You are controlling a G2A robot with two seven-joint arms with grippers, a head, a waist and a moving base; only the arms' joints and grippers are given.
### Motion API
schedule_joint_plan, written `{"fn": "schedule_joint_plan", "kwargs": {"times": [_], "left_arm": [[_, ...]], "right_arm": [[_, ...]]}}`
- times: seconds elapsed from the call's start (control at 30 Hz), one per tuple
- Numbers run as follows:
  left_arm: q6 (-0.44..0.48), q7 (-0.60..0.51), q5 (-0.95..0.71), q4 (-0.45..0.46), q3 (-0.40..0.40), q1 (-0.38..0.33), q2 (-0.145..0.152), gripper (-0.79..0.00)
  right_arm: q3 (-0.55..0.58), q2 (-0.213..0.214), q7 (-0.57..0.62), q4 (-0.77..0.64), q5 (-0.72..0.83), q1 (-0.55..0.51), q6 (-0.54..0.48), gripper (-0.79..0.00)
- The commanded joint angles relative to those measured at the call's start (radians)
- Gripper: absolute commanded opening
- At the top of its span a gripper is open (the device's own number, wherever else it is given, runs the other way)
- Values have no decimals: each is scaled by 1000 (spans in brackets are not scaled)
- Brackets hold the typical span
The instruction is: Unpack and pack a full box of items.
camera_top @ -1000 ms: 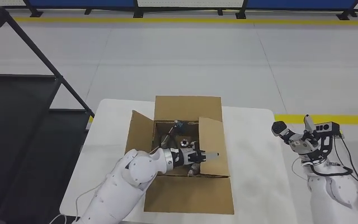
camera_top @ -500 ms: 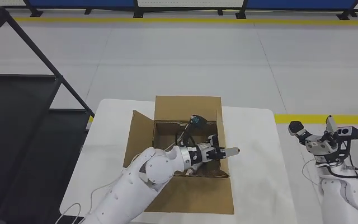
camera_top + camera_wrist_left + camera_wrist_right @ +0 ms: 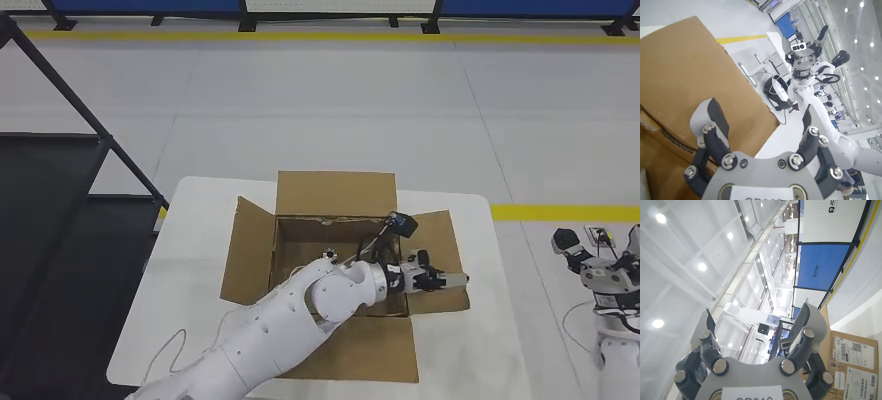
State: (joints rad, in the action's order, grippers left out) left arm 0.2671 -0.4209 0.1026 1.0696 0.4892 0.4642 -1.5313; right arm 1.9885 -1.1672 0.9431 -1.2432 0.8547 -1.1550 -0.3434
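Observation:
The open cardboard box [image 3: 300, 255] stands in the middle of the white table [image 3: 195, 270]. My left arm stretches across the box's opening, and its gripper [image 3: 447, 281] sits open over the right-hand flap [image 3: 440, 240], which is folded outward. In the left wrist view that gripper [image 3: 761, 115] holds nothing, with the brown flap [image 3: 683, 72] beside one finger [image 3: 716, 111]. My right gripper [image 3: 605, 262] is past the table's right edge, open and pointing upward [image 3: 756, 313]. The box's dark inside hides its contents.
A black metal frame [image 3: 70, 110] and a dark platform [image 3: 50, 230] stand left of the table. Three more flaps are spread out: back [image 3: 336, 190], left [image 3: 245, 260], front [image 3: 340, 350]. Labels cover the box's side wall in the right wrist view.
My left gripper swept to the right across the box, and the right flap went from standing up to folded outward. My right arm drew away to the right, off the table.

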Motion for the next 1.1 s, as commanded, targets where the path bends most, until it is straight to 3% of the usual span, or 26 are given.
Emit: {"fn": "schedule_joint_plan", "kwargs": {"times": [0.0, 0.27, 0.53, 0.7, 0.83, 0.97, 1.07], "left_arm": [[-14, -28, -12, -49, -25, -23, -27, 0], [-68, -70, -2, -194, -82, -84, -117, 0], [-96, -147, 25, -260, -76, -107, -148, 0], [-90, -164, 29, -258, -34, -99, -138, 0], [-71, -149, 55, -201, 11, -80, -117, 0], [-35, -117, 89, -63, 104, -33, -70, 0], [-41, -105, 149, 109, 213, 48, -15, 0]], "right_arm": [[3, 2, 5, 9, 5, 0, -2, 0], [12, 12, 29, 59, 20, 17, -1, 0], [-2, 18, 55, 83, 24, 39, 4, 0], [-24, 21, 58, 92, 18, 59, 7, 0], [-47, 21, 52, 89, 11, 76, 8, 0], [-78, 20, 37, 61, -7, 90, 6, 0], [-104, 19, 7, 28, -27, 102, 5, 0]]}}
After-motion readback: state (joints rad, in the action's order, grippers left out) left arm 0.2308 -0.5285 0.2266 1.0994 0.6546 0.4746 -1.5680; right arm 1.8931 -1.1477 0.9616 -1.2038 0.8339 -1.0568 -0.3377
